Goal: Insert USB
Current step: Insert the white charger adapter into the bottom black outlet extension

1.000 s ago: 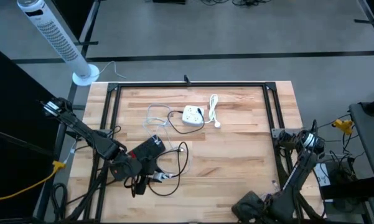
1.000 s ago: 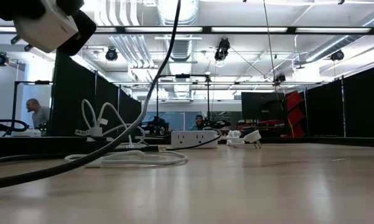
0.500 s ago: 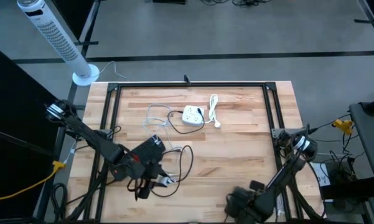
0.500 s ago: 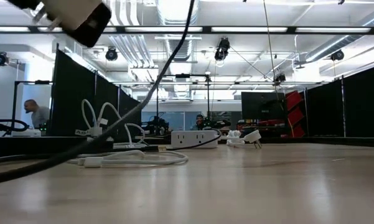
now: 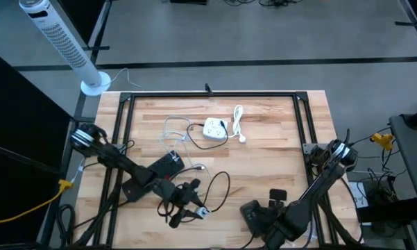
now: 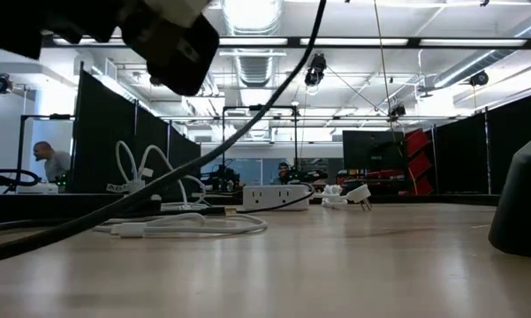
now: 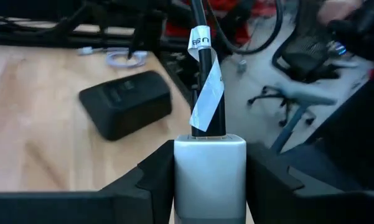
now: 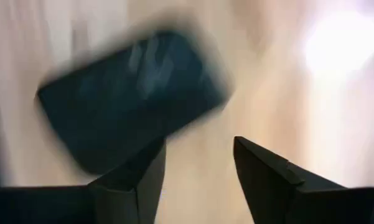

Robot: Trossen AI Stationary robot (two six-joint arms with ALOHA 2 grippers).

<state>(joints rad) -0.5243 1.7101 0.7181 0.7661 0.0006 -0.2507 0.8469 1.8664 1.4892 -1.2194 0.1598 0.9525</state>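
Note:
My left gripper (image 5: 196,207) is near the table's front edge, left of middle, shut on a white charger block (image 7: 210,171). A black cable (image 5: 222,186) with a white USB label (image 7: 206,99) is plugged into the block. In the low view the left gripper (image 6: 163,35) hangs high over the table. A flat black block (image 5: 277,194) lies on the wood to its right. My right gripper (image 5: 255,212) stands open just beside and above the black block (image 8: 130,99), with nothing between its fingers. A white power strip (image 5: 214,128) lies at the far middle. My left gripper pinches the white charger block by its two opposite side walls (image 7: 180,168) between its two fingers. The fingers run almost level, pointing toward the table's right edge. The block is lifted clear of the table. The cable leaves its front face (image 7: 205,127) and trails slack to the wood.
A white cable with a plug (image 5: 238,121) lies right of the power strip and a thin white cable (image 5: 172,132) left of it. A black metal frame (image 5: 211,93) borders the table. A dark shape (image 6: 523,203) stands at the low view's right edge.
My left gripper has carried the white block toward the table's right and near edges, tipping from steeply down to almost level; the black cable's loop has been dragged along to the right. My right gripper has moved toward the table's left and rolled about its own axis.

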